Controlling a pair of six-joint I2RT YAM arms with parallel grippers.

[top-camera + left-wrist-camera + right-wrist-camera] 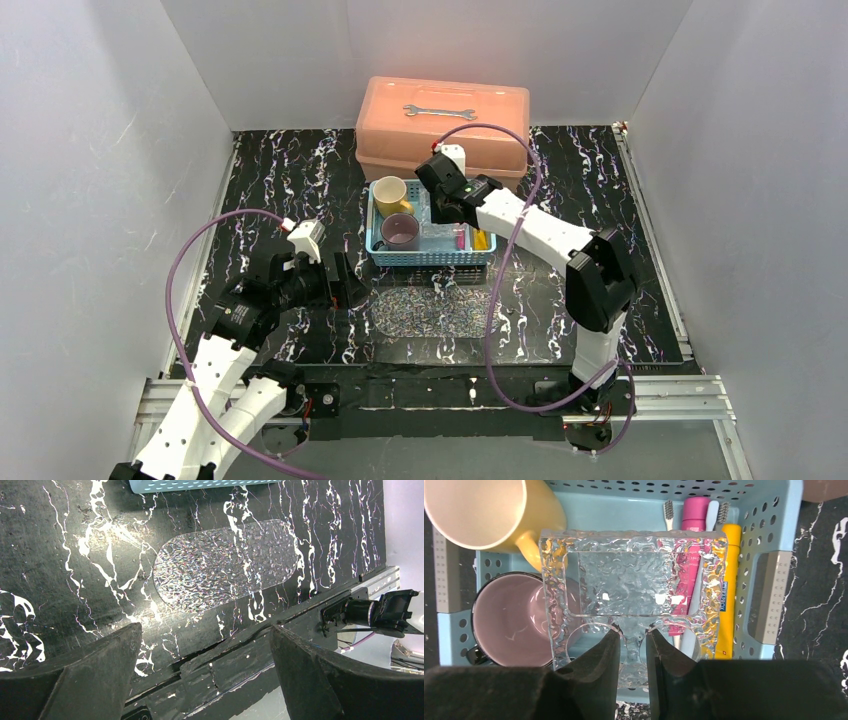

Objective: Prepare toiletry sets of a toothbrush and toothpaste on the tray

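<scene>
— Cut off at eleven o'clock in the right wrist view: yellow mug (484,515); partly behind the clear tray (624,580) at eight o'clock, purple mug (509,620).
— Blurred through it at two o'clock: magenta tube (696,516), yellow tube (733,580), toothbrush (668,511) handles; overhead, brushes too small to tell.

A salmon-pink plastic toolbox (442,120) is sitting on a black, white-veined marble-pattern tabletop (290,170). A silver metal spanner (438,110) is lying flat on the toolbox lid. A light-blue perforated plastic basket (430,257) is standing just in front of the toolbox.
</scene>
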